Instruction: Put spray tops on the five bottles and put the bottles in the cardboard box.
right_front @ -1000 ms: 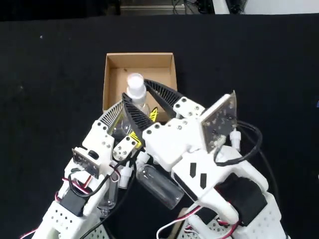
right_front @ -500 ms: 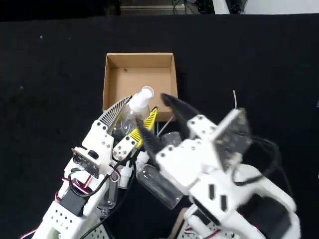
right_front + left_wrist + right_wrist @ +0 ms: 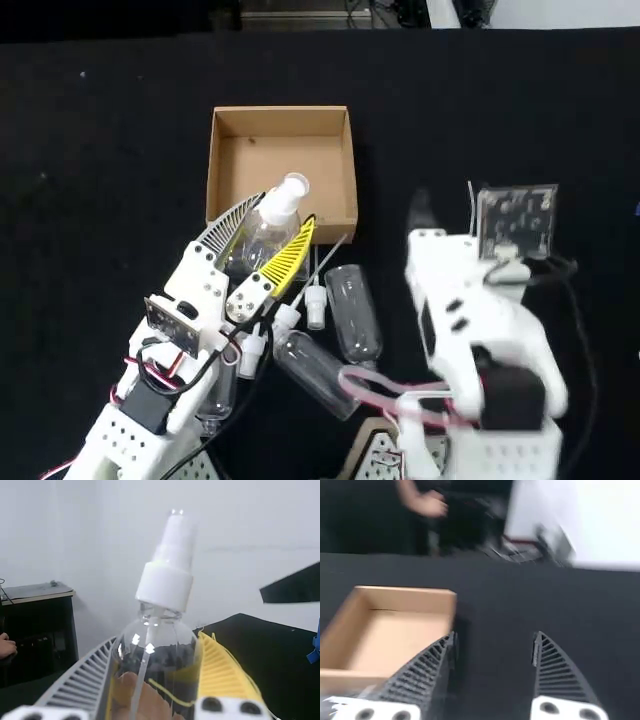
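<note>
The left gripper (image 3: 272, 226) is closed around a clear bottle (image 3: 264, 238), one grey finger and one yellow finger pinching its shoulders. From the high view, the white spray top (image 3: 291, 189) pokes out past the fingertips and leans over the near wall of the cardboard box (image 3: 280, 150), which sits just ahead of the gripper with nothing in it. Behind and beside the gripper, bare bottles (image 3: 355, 312) and loose spray tops (image 3: 316, 304) lie on the black table. The right gripper (image 3: 421, 212) is off to the side, well apart from the box.

In the left wrist view, the left gripper (image 3: 159, 645) has the bottle (image 3: 165, 662) snug between both fingers. The spray top (image 3: 167, 575) looks seated on the neck, with its tube hanging inside.

In the right wrist view, the right gripper (image 3: 495, 641) is spread wide and holds nothing. The box (image 3: 395, 630) lies ahead of it, off beside one finger.

To my eye, the step is dropping this capped bottle into the box. It would go best with the base carried fully past the near wall and lowered to the floor near a corner. That leaves room for four more, and the fingers should part only once it rests.
</note>
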Controlling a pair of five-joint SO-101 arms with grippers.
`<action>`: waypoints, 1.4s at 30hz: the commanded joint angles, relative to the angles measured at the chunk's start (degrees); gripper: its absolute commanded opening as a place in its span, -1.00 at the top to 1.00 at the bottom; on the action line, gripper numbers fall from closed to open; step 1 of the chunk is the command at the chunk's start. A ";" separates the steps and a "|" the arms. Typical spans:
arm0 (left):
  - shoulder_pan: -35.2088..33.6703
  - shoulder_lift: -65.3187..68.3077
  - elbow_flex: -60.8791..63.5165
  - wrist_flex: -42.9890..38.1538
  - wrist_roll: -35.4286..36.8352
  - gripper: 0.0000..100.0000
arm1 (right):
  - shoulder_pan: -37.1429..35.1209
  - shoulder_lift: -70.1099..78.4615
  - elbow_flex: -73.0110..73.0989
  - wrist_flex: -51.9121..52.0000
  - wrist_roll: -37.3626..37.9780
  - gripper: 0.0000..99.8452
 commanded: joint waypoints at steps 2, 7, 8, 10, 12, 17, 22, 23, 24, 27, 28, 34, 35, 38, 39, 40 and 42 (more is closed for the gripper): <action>0.48 0.26 1.19 0.09 0.18 0.94 | 7.56 -0.84 17.27 -16.79 -5.71 0.57; 0.22 0.26 1.19 0.09 0.18 0.94 | 9.05 -0.84 31.34 -31.91 -6.42 0.57; 0.22 0.26 1.19 0.09 0.18 0.94 | 9.14 -0.84 33.80 -34.11 -6.42 0.57; 0.13 0.26 1.19 1.41 0.18 0.94 | 9.14 -0.84 38.99 -37.63 -6.42 0.57; 0.22 0.26 1.19 6.59 0.18 0.94 | 9.05 -0.92 43.03 -41.41 -6.07 0.57; 0.57 -0.35 1.19 18.29 -0.18 0.94 | 8.79 -0.84 46.90 -44.84 -6.07 0.57; -1.54 -1.49 1.19 10.20 -0.18 0.94 | 8.88 -0.84 46.90 -44.75 -6.07 0.57; -1.80 -1.49 1.19 8.53 -0.18 0.94 | 8.88 -0.84 46.90 -44.75 -6.07 0.57; -2.15 -1.49 1.19 6.77 -0.18 0.94 | 8.79 -0.66 46.90 -44.75 -6.07 0.57; -2.24 -1.49 1.19 3.96 -0.18 0.94 | 8.79 -0.48 46.90 -44.75 -6.07 0.57; -2.24 -1.49 1.19 3.52 -0.18 0.94 | 8.79 -0.48 46.90 -44.75 -6.07 0.57; -4.44 -1.49 -3.21 2.81 0.26 0.94 | 8.79 -0.48 46.90 -44.75 -6.07 0.57; -5.23 -1.49 -5.23 2.81 0.26 0.94 | 8.79 -0.57 46.90 -44.75 -6.07 0.57; -7.96 -1.32 -11.30 2.81 0.35 0.94 | 8.79 -0.75 46.90 -44.75 -6.07 0.57; -9.10 -1.05 -12.97 2.81 0.35 0.94 | 8.79 -0.75 46.90 -44.75 -6.07 0.57; -10.51 -0.35 -14.81 2.81 0.35 0.94 | 8.79 -0.84 46.90 -44.75 -6.07 0.57; -13.49 3.25 -18.77 2.73 0.35 0.94 | 8.79 -0.84 46.90 -44.75 -6.07 0.57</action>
